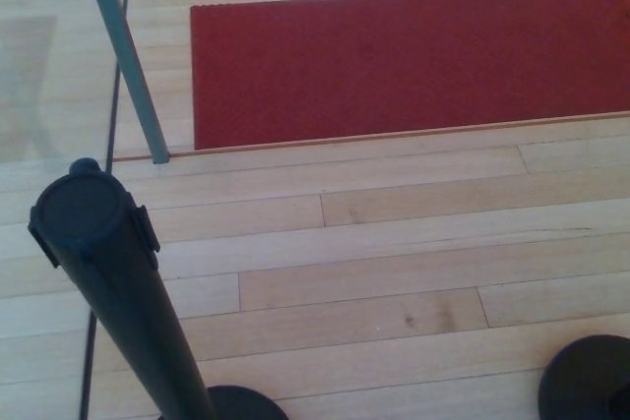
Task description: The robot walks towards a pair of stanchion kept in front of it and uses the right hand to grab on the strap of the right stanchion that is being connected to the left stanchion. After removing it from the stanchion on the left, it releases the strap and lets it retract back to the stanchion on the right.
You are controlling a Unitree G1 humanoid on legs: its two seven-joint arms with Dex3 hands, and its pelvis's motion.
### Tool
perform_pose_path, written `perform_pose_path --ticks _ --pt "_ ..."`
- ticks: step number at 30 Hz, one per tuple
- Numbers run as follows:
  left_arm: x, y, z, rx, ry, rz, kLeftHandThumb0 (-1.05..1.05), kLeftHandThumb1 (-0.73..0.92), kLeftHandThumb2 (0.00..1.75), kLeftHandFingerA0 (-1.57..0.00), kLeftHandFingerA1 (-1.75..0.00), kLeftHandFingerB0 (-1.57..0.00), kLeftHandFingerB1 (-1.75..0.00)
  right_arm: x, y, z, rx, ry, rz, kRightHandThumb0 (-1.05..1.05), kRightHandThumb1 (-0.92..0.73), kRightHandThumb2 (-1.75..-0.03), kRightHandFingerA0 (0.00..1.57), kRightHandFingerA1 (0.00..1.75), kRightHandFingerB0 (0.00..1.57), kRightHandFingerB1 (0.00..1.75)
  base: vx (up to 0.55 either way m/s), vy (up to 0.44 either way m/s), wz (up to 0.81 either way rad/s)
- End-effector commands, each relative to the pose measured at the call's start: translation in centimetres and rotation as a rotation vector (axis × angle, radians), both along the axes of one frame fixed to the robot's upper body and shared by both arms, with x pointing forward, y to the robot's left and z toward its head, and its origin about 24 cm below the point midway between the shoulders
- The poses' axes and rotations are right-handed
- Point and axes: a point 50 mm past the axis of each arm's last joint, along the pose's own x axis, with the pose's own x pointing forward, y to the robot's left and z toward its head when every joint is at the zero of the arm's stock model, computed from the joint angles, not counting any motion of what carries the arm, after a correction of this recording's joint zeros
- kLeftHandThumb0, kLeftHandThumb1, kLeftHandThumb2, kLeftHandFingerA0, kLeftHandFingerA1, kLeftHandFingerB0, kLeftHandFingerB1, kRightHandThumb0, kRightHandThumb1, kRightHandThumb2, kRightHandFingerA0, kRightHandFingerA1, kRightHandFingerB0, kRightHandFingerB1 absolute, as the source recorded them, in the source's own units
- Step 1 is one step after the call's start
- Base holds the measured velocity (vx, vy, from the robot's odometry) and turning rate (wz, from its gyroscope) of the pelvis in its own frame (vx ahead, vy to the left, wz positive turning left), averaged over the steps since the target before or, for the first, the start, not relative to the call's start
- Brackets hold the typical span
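No strap shows at the left stanchion [98, 243]; only the right stanchion's base [589, 378] shows. Neither hand is visible, so grip is unknowable; the task looks still under way

Below me, lower left: black stanchion post [118, 282], round cap toward me, shaft slanting down to its base [236, 404] at the bottom edge. Lower right corner: second dark round base [586, 379], its post out of my sight. Floor: pale wooden planks [394, 243]. Beyond: red carpet [413, 56]. Upper left: grey-green slanted bar [123, 51], possibly framing a glass panel. My hands: not visible.
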Motion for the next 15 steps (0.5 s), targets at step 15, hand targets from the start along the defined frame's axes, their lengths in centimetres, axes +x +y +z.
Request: perform_pose_path --ticks 15 --pt "1.0 -0.8 -0.3 0.045 0.105 -0.219 -0.26 0.64 0.59 -1.15 -0.98 -1.03 -0.78 -2.3 8.0 -14.3 0.069 0.244 -0.274 -0.35 -0.68 -0.6 0.87 0.52 0.6 0.39 0.0 0.0 0.0"
